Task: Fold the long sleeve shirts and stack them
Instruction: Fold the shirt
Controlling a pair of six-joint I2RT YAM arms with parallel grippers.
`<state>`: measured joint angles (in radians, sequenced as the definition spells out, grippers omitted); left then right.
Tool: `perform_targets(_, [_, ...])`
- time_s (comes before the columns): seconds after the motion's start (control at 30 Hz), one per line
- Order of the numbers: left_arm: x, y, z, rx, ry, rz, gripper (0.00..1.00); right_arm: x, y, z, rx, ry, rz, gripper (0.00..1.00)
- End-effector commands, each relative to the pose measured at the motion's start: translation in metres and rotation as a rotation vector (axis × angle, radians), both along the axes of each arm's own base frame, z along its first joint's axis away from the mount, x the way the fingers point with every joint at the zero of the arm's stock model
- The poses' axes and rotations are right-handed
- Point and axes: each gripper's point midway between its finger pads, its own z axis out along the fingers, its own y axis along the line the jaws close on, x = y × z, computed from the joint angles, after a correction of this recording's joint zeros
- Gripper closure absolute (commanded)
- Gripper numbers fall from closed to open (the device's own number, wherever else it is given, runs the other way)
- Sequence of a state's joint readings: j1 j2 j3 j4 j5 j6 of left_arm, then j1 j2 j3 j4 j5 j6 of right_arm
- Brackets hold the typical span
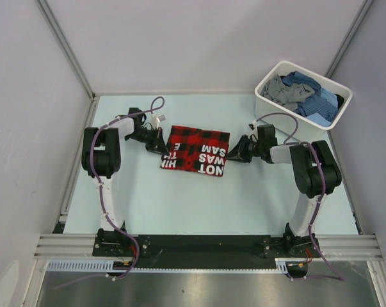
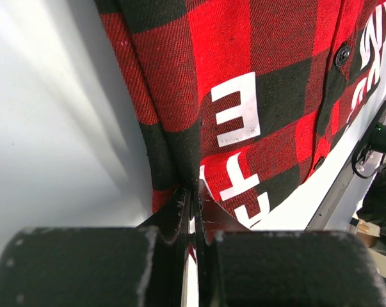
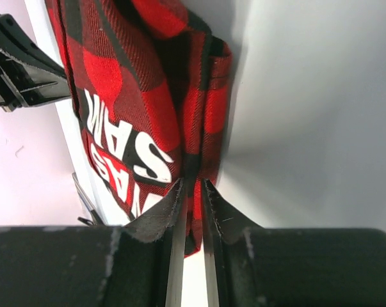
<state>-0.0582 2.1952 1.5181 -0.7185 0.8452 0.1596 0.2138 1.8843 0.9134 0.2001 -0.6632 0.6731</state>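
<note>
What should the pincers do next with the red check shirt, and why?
Probably pinch and lift both ends together slightly: the left pincer and right pincer are each at an opposite edge of the red-and-black check shirt, which lies folded flat, so an even lift should preserve the fold.

Pale green table (image 1: 180, 204) (grey walls (image 1: 199, 38) around).

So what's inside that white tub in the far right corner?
A crumpled grey shirt on the left and blue check shirts on the right fill the white tub. Anything beneath them and the tub's floor are covered.
</note>
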Motion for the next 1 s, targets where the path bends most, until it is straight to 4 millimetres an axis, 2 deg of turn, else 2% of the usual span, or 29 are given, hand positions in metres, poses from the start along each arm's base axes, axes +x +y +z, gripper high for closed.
perform_targets(0.0, [-0.006,0.005,0.003,0.025,-0.017,-0.019,0.96,0.004,0.012,0.016,0.025,-0.066,0.025,0.81])
perform_targets(0.2, [-0.008,0.006,0.002,0.026,-0.018,-0.022,0.96,0.007,0.017,0.013,0.023,-0.065,0.034,0.77])
perform_targets(0.43, [-0.011,0.006,0.002,0.027,-0.016,-0.023,0.96,0.013,0.019,0.013,0.029,-0.068,0.031,0.64])
perform_targets(0.6, [-0.010,0.008,0.002,0.028,-0.016,-0.017,0.96,0.015,0.016,0.004,0.034,-0.030,0.020,0.63])
perform_targets(0.77, [-0.008,0.008,0.004,0.025,-0.021,-0.012,0.96,0.016,0.020,0.003,0.049,-0.016,0.023,0.69])
perform_targets(0.87, [-0.006,0.009,0.005,0.023,-0.025,-0.007,0.98,0.017,0.021,0.004,0.054,-0.017,0.027,0.80])
perform_targets(0.97, [-0.004,0.011,0.007,0.024,-0.028,0.006,1.00,0.019,0.017,0.008,0.045,-0.027,0.028,0.96])
